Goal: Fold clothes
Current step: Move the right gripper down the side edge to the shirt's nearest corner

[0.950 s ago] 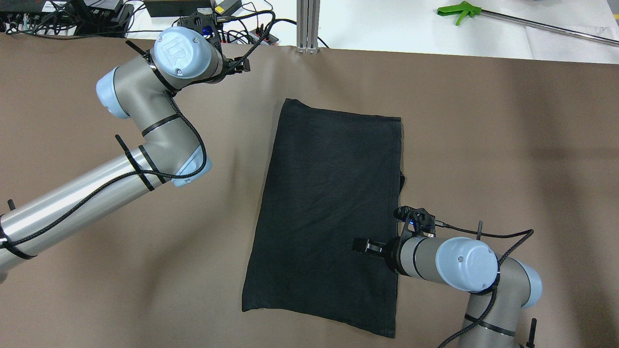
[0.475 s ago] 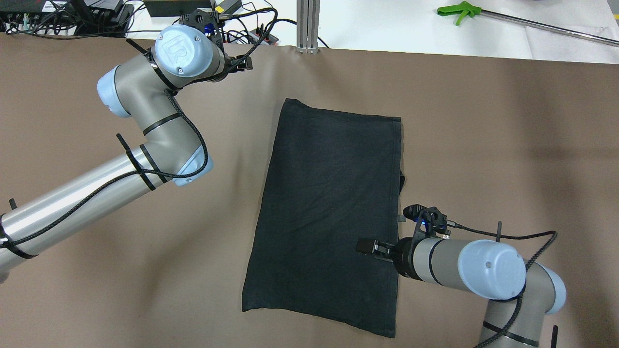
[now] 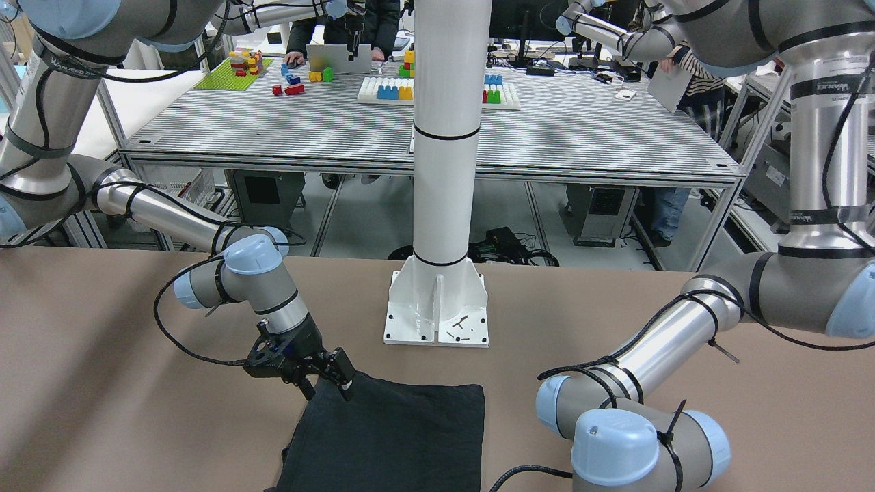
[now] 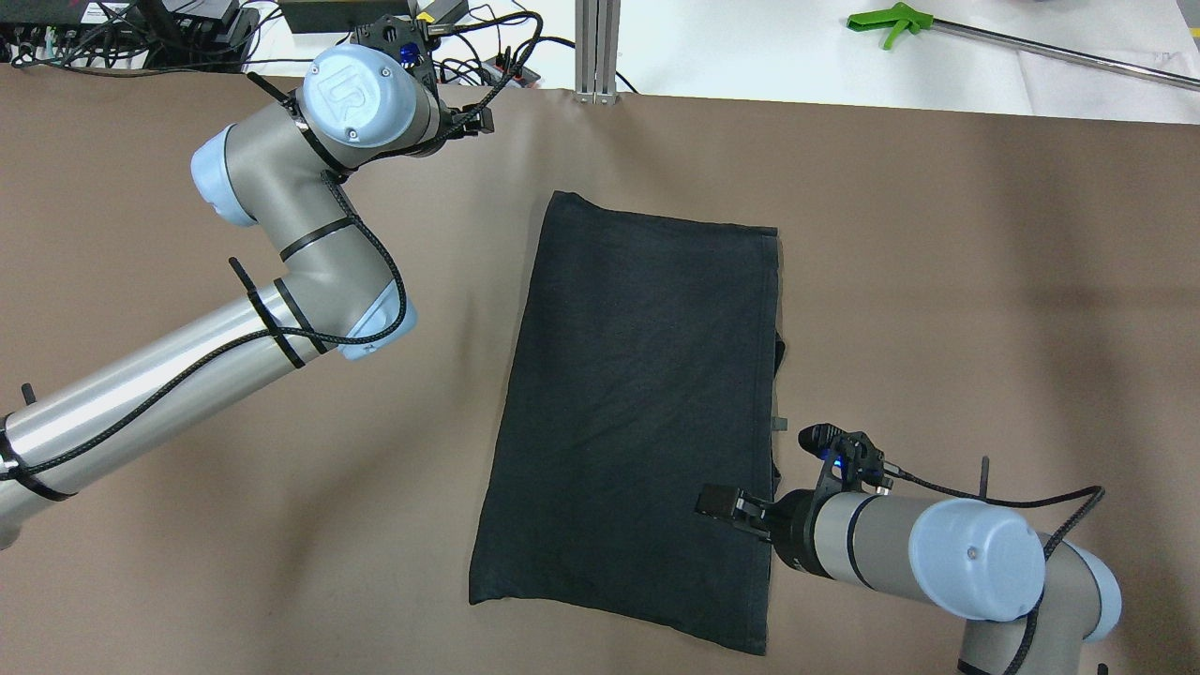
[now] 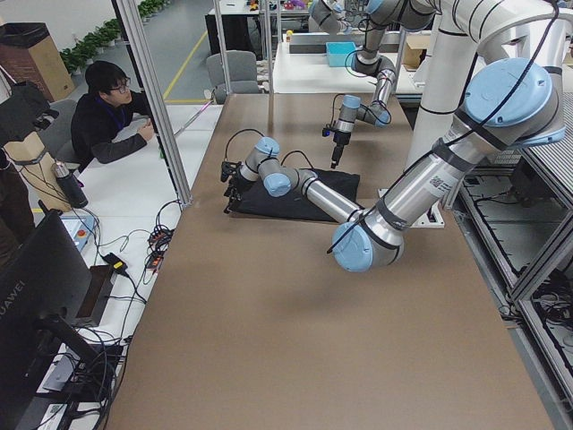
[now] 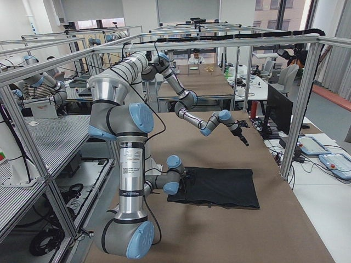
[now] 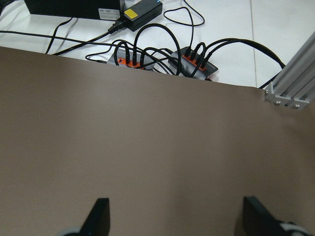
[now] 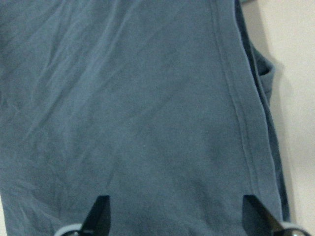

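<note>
Clothes: one charcoal-black garment (image 4: 637, 412) lies flat in the middle of the brown table (image 4: 937, 281), just in front of the white pillar (image 3: 444, 171).
Shape now: a long, fairly neat rectangle. Along its right edge a second layer shows under the hem and a small bit of fabric pokes out, so I'd judge the sides are already folded in.
Left to do: the rectangle looks full length, so the crosswise folds appear not yet made. That is my reading, not something I can see for certain.
Right hand (image 4: 717, 500): low over the garment's near right part, fingers spread apart with nothing between them. Whether it touches the cloth I can't tell.
Left hand (image 7: 174, 221): well apart from the garment, over bare table near the far edge, fingers wide and empty.
Writing, arm: a "UR" logo (image 4: 337, 89) on the left arm's blue joint cap.
Writing, room: "HUAWEI" (image 5: 18, 300) on the back of a dark monitor by the table's end.
Other labels: the black bands on the upright arm sections carry small print I can't read reliably.
</note>
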`<state>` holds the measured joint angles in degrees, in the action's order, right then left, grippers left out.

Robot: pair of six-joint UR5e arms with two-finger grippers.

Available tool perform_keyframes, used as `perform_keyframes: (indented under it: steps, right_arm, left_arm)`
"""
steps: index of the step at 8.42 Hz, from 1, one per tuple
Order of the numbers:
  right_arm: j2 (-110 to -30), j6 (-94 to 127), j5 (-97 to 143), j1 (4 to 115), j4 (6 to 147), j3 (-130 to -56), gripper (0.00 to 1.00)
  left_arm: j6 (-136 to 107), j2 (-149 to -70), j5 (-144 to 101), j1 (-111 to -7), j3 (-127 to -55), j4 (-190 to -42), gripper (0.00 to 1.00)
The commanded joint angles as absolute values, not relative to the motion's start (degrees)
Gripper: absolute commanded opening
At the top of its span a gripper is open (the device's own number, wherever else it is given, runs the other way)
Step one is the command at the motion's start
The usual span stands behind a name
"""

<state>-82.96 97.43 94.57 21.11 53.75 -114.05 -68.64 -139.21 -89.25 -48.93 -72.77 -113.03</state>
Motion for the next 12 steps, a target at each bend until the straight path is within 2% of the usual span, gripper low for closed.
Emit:
perform_keyframes:
  steps: [1,7,10,11,12]
  right_arm:
    - [-83.7,98.3,90.1,16.2,53.7,-112.7,0.94]
    - [-83.0,98.3,85.8,10.6,53.8,-110.2,0.94]
    - [-77.4,101.4,84.6,10.5,54.2,-105.6,0.83]
    - [-76.3,101.8,84.6,10.6,54.4,-105.3,0.67]
    - [-76.2,102.4,84.6,10.6,54.3,-105.3,0.31]
  left_arm:
    - [-68.6,-139.3,-89.3,-48.9,-72.8,-112.9,0.94]
    - [-68.1,-139.0,-89.1,-48.8,-72.3,-113.1,0.95]
    - [-67.9,-139.0,-89.1,-48.7,-72.2,-113.1,0.94]
    - [-67.8,-138.9,-89.1,-48.7,-72.2,-113.1,0.95]
    - [-67.7,-138.9,-89.1,-48.7,-72.1,-113.1,0.95]
